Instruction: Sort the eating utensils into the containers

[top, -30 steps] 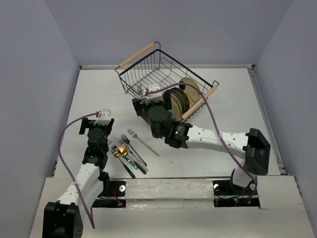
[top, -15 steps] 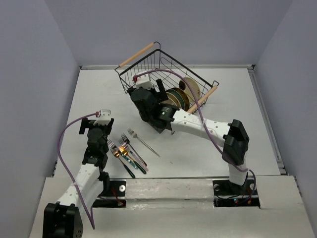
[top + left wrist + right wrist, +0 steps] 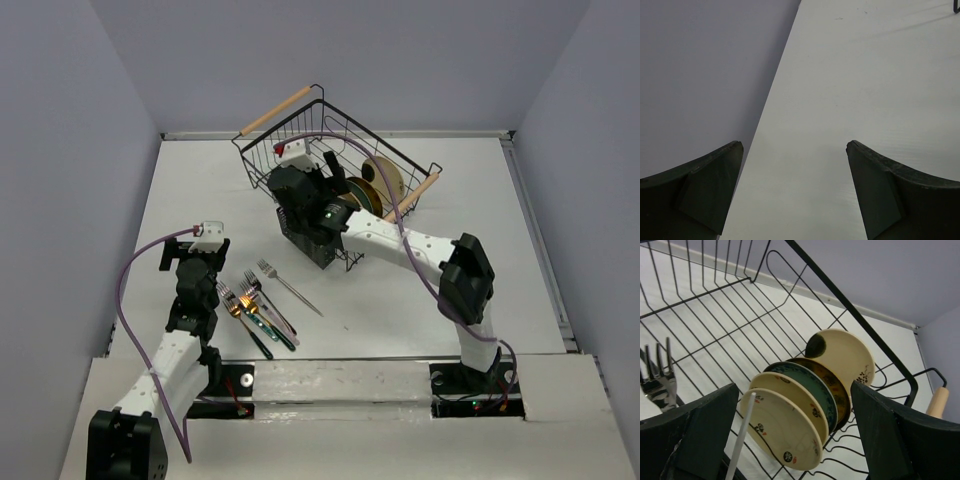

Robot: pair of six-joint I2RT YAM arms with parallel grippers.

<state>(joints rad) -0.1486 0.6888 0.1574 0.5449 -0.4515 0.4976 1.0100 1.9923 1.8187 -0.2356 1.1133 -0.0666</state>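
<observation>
At the lower left of the top view, your left arm (image 3: pixel 185 320) sits over the surface (image 3: pixel 450 200). Its wrist view shows the left claw (image 3: pixel 794 146): spread wide, with nothing between the fingers, only white surface and grey wall (image 3: pixel 700 75) ahead. Just right of that arm, a bunch of forks (image 3: pixel 255 312) lies on the surface, and one silver fork (image 3: pixel 290 287) lies slightly apart to their right. Further right, the black caddy (image 3: pixel 320 252) stands at the near corner of the wire basket (image 3: pixel 275 111), partly hidden under your right arm (image 3: pixel 400 240). The right wrist view shows the right claw (image 3: pixel 794 386) wide apart and holding nothing. A silver fork head (image 3: pixel 660 385) stands tines-up at that view's left edge, and five plates (image 3: pixel 785 432) stand in the basket.
</observation>
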